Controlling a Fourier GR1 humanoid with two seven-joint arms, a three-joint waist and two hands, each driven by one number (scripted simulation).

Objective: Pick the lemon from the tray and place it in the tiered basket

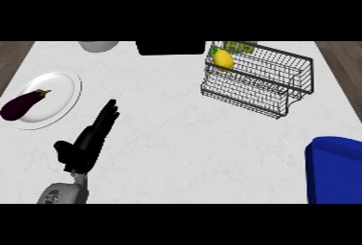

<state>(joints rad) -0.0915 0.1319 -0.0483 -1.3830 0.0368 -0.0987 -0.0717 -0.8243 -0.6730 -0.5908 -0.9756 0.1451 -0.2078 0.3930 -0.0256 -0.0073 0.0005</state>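
Head view: the lemon (223, 59) already lies inside the tiered basket (283, 91), in the upper tier at its left end, near the far edge of the table (176, 139). It sits close to the wire wall there, and a coloured label (239, 47) shows just behind it. The blue tray (338, 170) is at the near right corner of the table, and I see nothing on the part of it that shows.

The left hand (88, 141) is over the near left part of the table, with its fingers straight and open, and it holds nothing. It is well apart from the basket. The right hand does not show at all.

At the left edge there is a white plate (60, 91) with an eggplant (23, 105) on it. A pale round thing (97, 46) and a black thing (173, 47) stand at the far edge.

I judge the placing as done, so the risks are small. The lemon is round and lies at the end of the tier, so a knock on the basket could make it roll. If the left hand moves sideways, it could touch the plate, which is near its fingers.
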